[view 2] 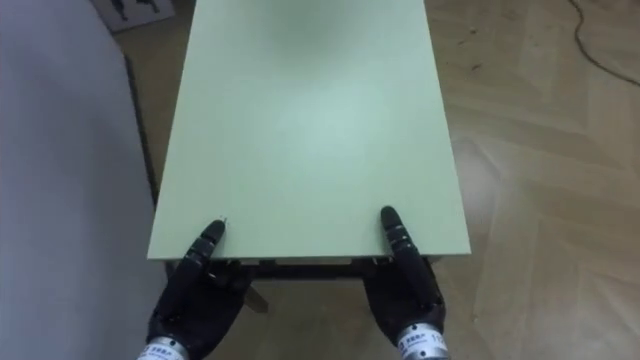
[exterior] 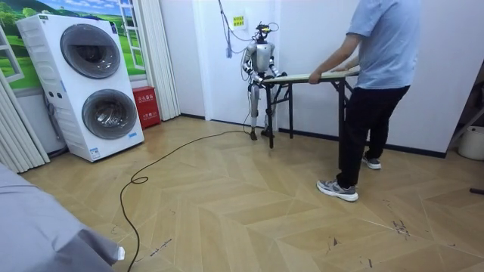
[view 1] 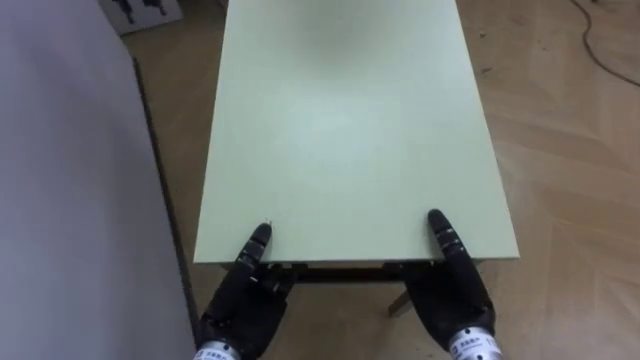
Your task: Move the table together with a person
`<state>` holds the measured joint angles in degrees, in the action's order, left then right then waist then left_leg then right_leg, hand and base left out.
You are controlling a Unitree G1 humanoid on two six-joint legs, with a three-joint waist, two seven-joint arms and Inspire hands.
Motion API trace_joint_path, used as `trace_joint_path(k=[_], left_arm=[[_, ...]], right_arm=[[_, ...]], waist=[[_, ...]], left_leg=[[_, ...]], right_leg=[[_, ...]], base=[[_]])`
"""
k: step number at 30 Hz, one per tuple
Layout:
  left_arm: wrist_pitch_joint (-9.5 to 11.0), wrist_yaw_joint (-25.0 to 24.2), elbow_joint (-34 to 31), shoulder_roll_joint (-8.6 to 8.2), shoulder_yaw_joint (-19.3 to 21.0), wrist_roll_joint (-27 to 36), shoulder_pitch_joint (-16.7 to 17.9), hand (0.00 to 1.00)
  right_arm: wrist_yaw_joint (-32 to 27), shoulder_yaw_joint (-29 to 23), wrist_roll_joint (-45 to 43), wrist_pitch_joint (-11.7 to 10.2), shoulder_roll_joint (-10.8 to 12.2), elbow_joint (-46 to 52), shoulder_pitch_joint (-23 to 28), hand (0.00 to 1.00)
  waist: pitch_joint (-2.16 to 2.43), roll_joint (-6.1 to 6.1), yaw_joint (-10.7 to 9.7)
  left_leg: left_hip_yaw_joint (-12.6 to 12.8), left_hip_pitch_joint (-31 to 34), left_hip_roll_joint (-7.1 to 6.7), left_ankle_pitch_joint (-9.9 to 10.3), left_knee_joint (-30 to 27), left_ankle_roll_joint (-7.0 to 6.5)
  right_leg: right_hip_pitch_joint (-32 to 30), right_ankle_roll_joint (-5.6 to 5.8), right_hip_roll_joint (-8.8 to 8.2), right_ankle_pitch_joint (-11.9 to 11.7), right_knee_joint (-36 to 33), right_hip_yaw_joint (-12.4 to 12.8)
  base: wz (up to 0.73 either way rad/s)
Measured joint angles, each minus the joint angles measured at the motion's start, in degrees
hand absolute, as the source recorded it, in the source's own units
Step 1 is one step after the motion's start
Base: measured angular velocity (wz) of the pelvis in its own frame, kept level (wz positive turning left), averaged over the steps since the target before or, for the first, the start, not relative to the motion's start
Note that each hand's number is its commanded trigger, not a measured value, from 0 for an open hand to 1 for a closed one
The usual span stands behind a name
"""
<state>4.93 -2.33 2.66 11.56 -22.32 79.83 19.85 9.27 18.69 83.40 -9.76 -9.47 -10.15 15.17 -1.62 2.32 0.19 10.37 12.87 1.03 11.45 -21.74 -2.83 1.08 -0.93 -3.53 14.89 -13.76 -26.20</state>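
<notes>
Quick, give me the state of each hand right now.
The left hand: shut on the table, thumb on top, fingers under the near edge.
The right hand: shut on the table the same way.

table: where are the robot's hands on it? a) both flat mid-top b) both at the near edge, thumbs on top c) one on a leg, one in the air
b: left hand and right hand sit at the near edge of the table, each thumb on top.
</notes>
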Motion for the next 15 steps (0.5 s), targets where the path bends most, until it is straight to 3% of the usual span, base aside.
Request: trace_joint_path(k=[1,8,9,12,13,14,15], left_arm=[[0.0,0.1,0.0,0.00,0.0,0.0,0.1,1.00],[-0.1,0.1,0.0,-0.88,1.0,-0.9,0.2,1.00],[-0.1,0.1,0.0,-1.05,1.1,-0.9,0.2,1.00],[-0.1,0.1,0.0,-1.07,1.4,-0.8,0.3,1.00],[-0.1,0.1,0.0,-0.90,2.0,-0.8,0.3,1.00],[-0.1,0.2,0.1,-1.13,2.4,-0.7,0.3,1.00],[-0.2,0.4,0.2,-1.11,2.4,-0.7,0.3,1.00]], right_arm=[[-0.1,0.2,0.1,0.0,0.1,0.0,0.0,1.00],[-0.3,0.9,-0.3,-0.2,0.2,0.0,-0.7,1.00],[-0.4,0.9,-0.3,-0.2,0.3,0.0,-0.7,1.00],[-1.2,0.7,-0.4,0.0,0.6,0.0,-0.6,1.00],[-1.4,0.8,-0.8,0.4,1.1,0.0,-0.7,1.00],[-1.7,0.9,-0.8,0.8,1.1,0.0,-1.2,1.00],[-1.8,1.0,-0.8,0.9,1.0,0.0,-1.1,1.00]], waist=[[0.00,0.01,0.4],[-0.02,0.27,3.6],[-0.02,0.27,3.5],[-0.05,0.33,3.6],[-0.04,0.31,3.6],[-0.05,0.30,3.6],[-0.02,0.38,3.4]], left_leg=[[-0.3,-0.3,-0.63,-0.5,1.0,-0.29],[-1.9,-0.5,-2.28,-1.4,2.5,-1.35],[-2.1,-0.6,-2.41,-1.5,2.6,-1.51],[-3.9,-1.6,-2.80,-1.6,3.0,-1.81],[-4.7,-1.5,-2.93,-1.6,3.1,-1.85],[-4.9,-1.4,-3.33,-1.6,3.2,-1.86],[-5.3,-1.6,-3.64,-1.6,3.2,-1.86]], right_leg=[[-0.1,0.13,-0.22,0.0,0.0,1.4],[-0.1,0.89,-1.48,-0.4,-0.8,2.5],[-0.2,1.00,-1.55,-0.3,-1.3,2.4],[-1.9,2.79,-2.76,0.4,-5.8,3.0],[-2.7,3.18,-2.61,0.4,-4.9,4.5],[-4.3,2.79,-2.75,-0.3,-3.2,6.2],[-4.3,2.61,-3.24,-0.4,-3.8,5.8]], base=[[0.32],[0.19],[0.32],[0.22],[0.14],[0.19],[0.25]])
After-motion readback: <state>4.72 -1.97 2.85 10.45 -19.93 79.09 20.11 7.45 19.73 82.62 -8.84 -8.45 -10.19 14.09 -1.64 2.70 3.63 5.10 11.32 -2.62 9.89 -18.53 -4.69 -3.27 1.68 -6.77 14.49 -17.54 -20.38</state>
